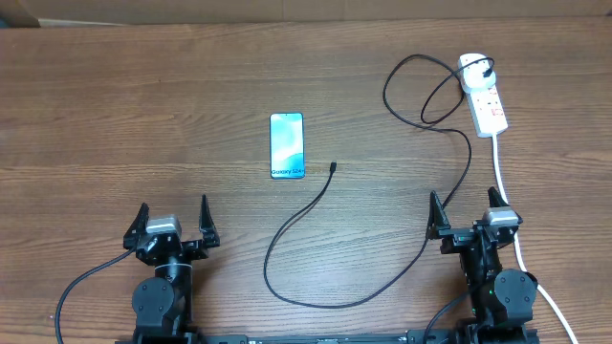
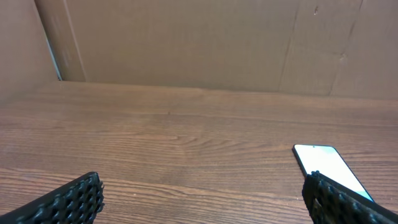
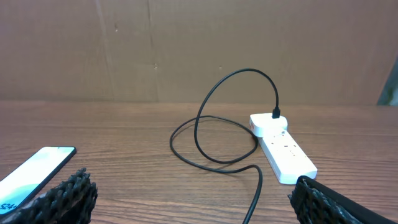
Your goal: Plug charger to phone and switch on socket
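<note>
We see the left end effector and right end effector spread wide over the brown wooden worktop. The slim teal-screened smartphone lies flat; the thin black charger cable, plugged into the white power strip, ends just beside it, not touching.

Matt wood-grain table, glossy glass phone, smooth white plastic socket.

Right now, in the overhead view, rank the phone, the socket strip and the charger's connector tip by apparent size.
1. The socket strip and the phone: too alike to rank. The strip looks longer, the phone wider.
2. The charger's connector tip: clearly the smallest.
</note>
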`<move>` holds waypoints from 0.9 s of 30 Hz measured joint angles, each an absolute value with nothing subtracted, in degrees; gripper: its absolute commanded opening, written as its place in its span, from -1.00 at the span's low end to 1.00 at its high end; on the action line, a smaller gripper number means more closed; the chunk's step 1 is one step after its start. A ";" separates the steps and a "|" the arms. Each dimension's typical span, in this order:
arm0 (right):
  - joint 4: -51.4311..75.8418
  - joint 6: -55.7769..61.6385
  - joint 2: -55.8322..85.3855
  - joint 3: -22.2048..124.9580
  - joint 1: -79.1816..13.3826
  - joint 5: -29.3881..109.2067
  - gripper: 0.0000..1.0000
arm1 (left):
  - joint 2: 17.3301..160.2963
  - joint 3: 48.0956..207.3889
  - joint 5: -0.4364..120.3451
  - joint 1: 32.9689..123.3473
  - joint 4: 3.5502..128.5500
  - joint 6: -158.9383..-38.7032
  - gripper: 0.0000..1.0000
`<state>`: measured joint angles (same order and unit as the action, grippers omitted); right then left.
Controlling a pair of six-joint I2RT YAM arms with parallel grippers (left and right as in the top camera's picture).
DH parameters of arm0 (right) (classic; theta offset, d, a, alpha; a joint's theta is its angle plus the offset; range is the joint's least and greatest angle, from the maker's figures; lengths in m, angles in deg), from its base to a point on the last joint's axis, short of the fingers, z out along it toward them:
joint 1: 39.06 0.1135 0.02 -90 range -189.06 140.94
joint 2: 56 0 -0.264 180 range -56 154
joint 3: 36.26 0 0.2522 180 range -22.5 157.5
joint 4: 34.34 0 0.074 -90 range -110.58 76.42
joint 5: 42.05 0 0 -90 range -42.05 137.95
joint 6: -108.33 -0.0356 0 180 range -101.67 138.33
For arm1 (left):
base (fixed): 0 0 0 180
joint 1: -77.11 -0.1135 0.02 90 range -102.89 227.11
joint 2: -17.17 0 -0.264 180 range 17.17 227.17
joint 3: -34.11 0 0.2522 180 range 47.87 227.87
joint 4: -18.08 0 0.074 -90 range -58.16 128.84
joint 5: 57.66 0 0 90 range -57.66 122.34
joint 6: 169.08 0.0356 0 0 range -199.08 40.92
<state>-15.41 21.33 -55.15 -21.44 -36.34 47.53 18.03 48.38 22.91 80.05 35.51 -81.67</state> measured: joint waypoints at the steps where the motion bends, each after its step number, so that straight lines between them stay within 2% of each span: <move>1: -15.41 21.38 -55.15 -21.44 -36.34 47.55 1.00 | 18.03 48.38 22.91 80.05 35.51 -81.67 0.99; 24: -15.39 21.36 -55.15 -21.44 -36.34 47.53 1.00 | 18.03 48.38 23.02 80.05 35.48 -81.87 0.99; 27: -15.41 21.38 -55.15 -21.44 -36.34 47.53 1.00 | 18.03 48.38 29.14 80.00 35.55 -87.51 0.99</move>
<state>-15.41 21.38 -55.15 -21.44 -36.34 47.53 18.03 48.38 29.14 80.00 35.55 -87.51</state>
